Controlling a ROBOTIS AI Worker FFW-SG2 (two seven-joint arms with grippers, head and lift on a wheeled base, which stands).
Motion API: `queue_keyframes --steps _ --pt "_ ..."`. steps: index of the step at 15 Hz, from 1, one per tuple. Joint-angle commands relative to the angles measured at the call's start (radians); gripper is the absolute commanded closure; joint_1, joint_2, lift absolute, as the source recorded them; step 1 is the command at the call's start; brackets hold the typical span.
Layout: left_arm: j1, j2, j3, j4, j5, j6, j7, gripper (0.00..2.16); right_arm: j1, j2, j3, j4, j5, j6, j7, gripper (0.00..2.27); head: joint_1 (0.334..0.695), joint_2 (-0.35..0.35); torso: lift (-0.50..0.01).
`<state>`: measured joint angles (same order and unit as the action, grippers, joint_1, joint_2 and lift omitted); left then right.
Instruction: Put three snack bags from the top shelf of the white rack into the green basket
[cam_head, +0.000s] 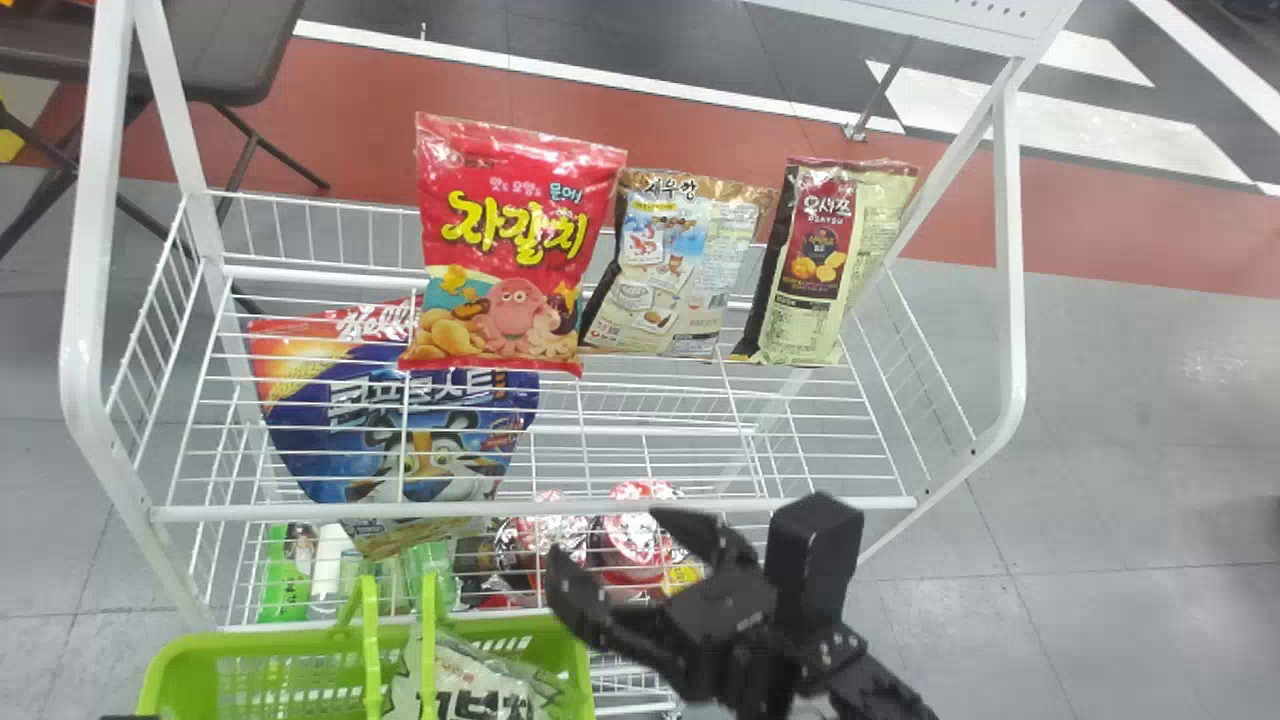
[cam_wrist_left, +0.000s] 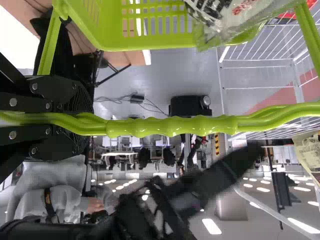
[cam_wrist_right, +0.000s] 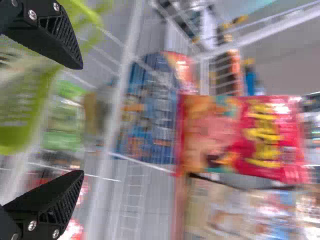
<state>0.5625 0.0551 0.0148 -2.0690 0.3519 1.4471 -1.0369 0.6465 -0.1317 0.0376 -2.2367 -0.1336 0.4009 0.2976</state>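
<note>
Three snack bags stand side by side on the top shelf of the white rack (cam_head: 530, 512): a red bag (cam_head: 520, 230), a beige and blue one (cam_head: 675, 270) and a dark red and cream one (cam_head: 825, 260). My right gripper (cam_head: 603, 540) is open in front of the shelf's front rail, right of the green basket (cam_head: 230, 645). A whitish bag (cam_head: 480, 690) lies in that basket. In the right wrist view the gripper (cam_wrist_right: 81, 120) has nothing between its fingers, and the red bag (cam_wrist_right: 240, 137) is farther off. In the left wrist view my left gripper (cam_wrist_left: 75, 119) is shut on the basket's handle (cam_wrist_left: 170, 125).
A blue cereal bag (cam_head: 430, 430) leans below the red bag, at the rack's left. Cup noodles (cam_head: 640, 530) and green packages (cam_head: 285, 575) sit on a lower shelf. The rack's slanted posts (cam_head: 1010, 250) rise at both sides, and a dark table (cam_head: 200, 50) is behind left.
</note>
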Motion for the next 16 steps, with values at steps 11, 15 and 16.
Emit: queue_keyframes --steps 11,15,16 --pt "-0.006 0.003 -0.012 0.009 -0.014 0.013 0.009 2.15 -0.55 0.083 0.186 0.537 0.045 -0.251 -0.155 0.1 0.695 -0.172 0.0" --pt "-0.01 0.005 -0.016 0.015 -0.016 0.013 0.011 2.15 -0.627 0.115 0.209 0.571 0.106 -0.19 -0.161 0.84 0.695 -0.102 0.0" --pt "-0.012 0.006 -0.016 0.015 -0.014 0.013 0.011 2.15 -0.633 0.115 0.209 0.572 0.104 -0.159 -0.161 1.56 0.695 -0.094 0.0"
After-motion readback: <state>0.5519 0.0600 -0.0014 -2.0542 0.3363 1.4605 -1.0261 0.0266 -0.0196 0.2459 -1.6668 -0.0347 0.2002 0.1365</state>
